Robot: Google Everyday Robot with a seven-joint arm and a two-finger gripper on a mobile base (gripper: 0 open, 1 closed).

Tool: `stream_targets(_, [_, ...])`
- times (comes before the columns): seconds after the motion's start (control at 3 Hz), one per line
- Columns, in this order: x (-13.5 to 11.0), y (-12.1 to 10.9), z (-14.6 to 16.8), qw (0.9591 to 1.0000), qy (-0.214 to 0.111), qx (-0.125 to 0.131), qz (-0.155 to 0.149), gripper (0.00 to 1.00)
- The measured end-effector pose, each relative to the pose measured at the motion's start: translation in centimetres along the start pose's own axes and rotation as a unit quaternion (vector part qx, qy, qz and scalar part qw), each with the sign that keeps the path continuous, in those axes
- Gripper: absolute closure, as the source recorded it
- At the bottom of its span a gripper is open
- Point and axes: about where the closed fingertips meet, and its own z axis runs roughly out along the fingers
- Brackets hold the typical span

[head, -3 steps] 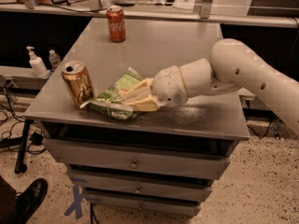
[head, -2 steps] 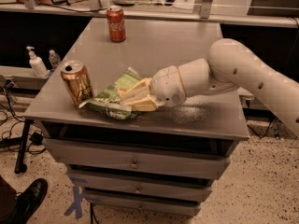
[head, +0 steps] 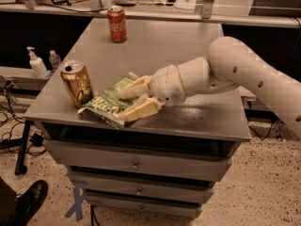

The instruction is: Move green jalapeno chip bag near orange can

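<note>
Gripper (head: pixel 124 107) sits low at the front left of the grey cabinet top (head: pixel 188 41), fingers (head: pixel 134 89) apart and straddling the right end of the green jalapeno chip bag (head: pixel 104 102). The bag lies flat, its left corner just beside the orange can (head: pixel 77 84), possibly touching. The bag looks light, soft and crinkly and is likely to slide or buckle. Best hold is probably a pinch across a sealed edge, not the puffy middle. A red cola can (head: pixel 117 24) stands well apart at the back.
</note>
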Motion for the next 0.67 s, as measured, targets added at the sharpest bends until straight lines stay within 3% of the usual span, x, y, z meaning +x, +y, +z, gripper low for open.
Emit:
stream_targets(0.33, [-0.35,-0.12,-0.13,1.0,0.002,0.001,-0.004,0.0])
stream_targets(0.67, [-1.2,-0.71,-0.8,0.9997,0.007,0.012,-0.019,0.0])
